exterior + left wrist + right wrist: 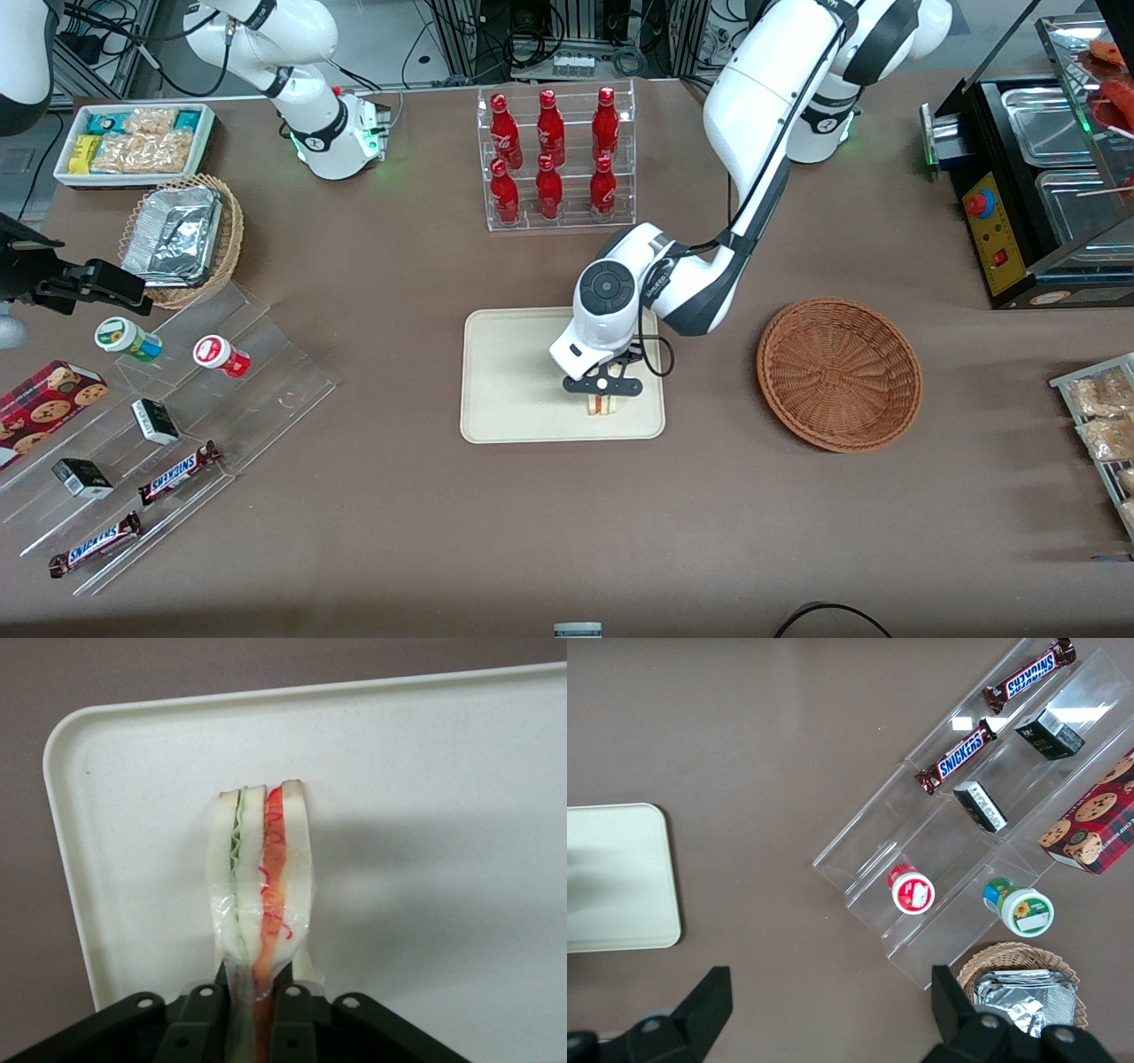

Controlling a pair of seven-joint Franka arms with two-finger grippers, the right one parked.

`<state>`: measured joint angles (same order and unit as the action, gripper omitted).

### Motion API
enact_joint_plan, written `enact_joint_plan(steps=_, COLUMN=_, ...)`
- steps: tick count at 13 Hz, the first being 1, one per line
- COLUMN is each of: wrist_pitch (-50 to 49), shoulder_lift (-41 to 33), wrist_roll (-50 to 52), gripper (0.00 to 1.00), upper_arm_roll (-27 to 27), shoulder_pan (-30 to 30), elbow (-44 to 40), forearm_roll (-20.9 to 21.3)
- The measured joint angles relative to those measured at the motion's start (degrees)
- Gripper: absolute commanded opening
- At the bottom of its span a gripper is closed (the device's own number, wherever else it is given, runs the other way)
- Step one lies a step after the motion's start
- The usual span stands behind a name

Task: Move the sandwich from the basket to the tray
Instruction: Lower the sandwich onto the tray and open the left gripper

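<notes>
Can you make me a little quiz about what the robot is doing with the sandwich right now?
1. True or false: the basket has the sandwich in it.
2. What is the gripper doing? A) hanging open over the basket B) shut on the sandwich, over the tray C) picking up a red bottle
3. Fill the gap: the red bottles stand in a clear ____.

Key
1. False. The basket holds nothing; the sandwich is at the tray.
2. B. The fingers pinch the sandwich, which stands on edge, near the tray edge closest to the basket.
3. Rack, farther from the front camera than the tray.
</notes>
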<state>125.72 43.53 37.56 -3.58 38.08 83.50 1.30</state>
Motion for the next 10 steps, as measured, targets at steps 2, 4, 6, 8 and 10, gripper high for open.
enact_joint_plan(steps=2, wrist_pitch=0.37, shoulder_lift=0.11, wrist_roll=0.0, gripper=1.0, upper_arm_roll=-0.09, shoulder_pan=0.01, elbow=-0.01, forearm_roll=0.0)
enact_joint_plan(steps=4, wrist_pitch=0.62, shoulder_lift=0.24, wrist_roll=0.01, gripper=1.0, upper_arm_roll=-0.2, shoulder_pan=0.04, elbow=-0.08, forearm_roll=0.0)
enact_joint_plan(steps=6, wrist_pitch=0.63, shoulder_lift=0.24, wrist_roll=0.02, gripper=1.0, upper_arm_roll=-0.22, shoulder_pan=0.04, elbow=-0.64, forearm_roll=0.0)
enact_joint_plan(steps=8, wrist_pitch=0.62, shoulder_lift=0.19, wrist_roll=0.03, gripper=1.0, upper_arm_roll=-0.19, shoulder_pan=0.03, elbow=-1.75, forearm_roll=0.0)
enact_joint_plan(steps=10, wrist_pitch=0.33, shoulder_lift=-0.09, wrist_roll=0.03, gripper=1.0, upper_arm_roll=0.04, shoulder_pan=-0.04, elbow=-2.91, forearm_roll=0.0)
